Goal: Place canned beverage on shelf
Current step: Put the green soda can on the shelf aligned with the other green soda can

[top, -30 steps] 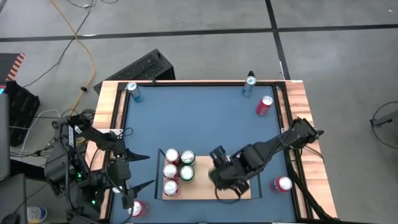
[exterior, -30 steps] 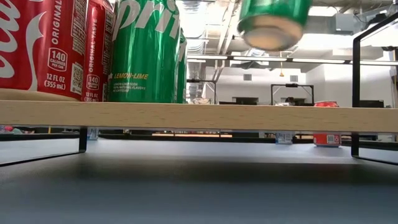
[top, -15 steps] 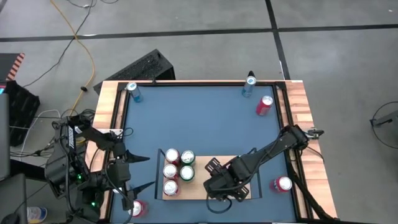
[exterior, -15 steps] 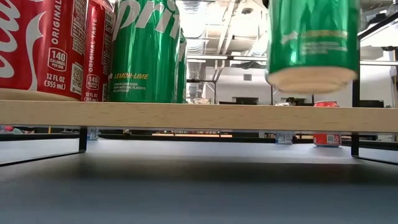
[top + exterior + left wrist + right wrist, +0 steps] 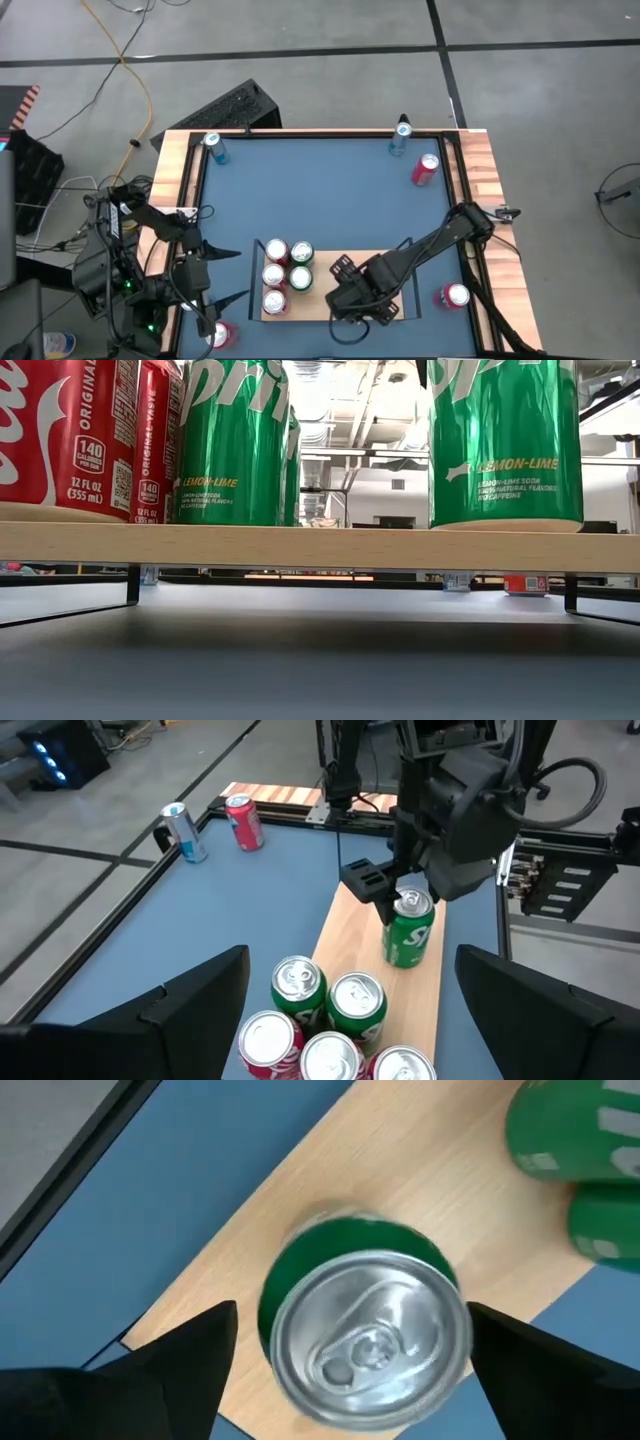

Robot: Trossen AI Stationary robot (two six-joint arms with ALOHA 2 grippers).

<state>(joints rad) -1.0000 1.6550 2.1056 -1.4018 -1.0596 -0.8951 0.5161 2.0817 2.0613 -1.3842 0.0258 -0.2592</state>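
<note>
Blue tabletop (image 5: 330, 190), wooden shelf (image 5: 365, 935): right gripper (image 5: 350, 1345) spread wide around the upright Sprite can (image 5: 505, 445); probably slick, dentable, best gripped mid-body.

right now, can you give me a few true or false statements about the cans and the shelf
1. The green can under the right end effector stands upright on the shelf. True.
2. That can touches the group of five cans. False: it stands apart from them.
3. The right end effector's fingers are clamped on the can. False: they stand off its sides.
4. A red can lies on the table by the left end effector. True.
5. The shelf holds only red cans. False: green ones too.
</note>
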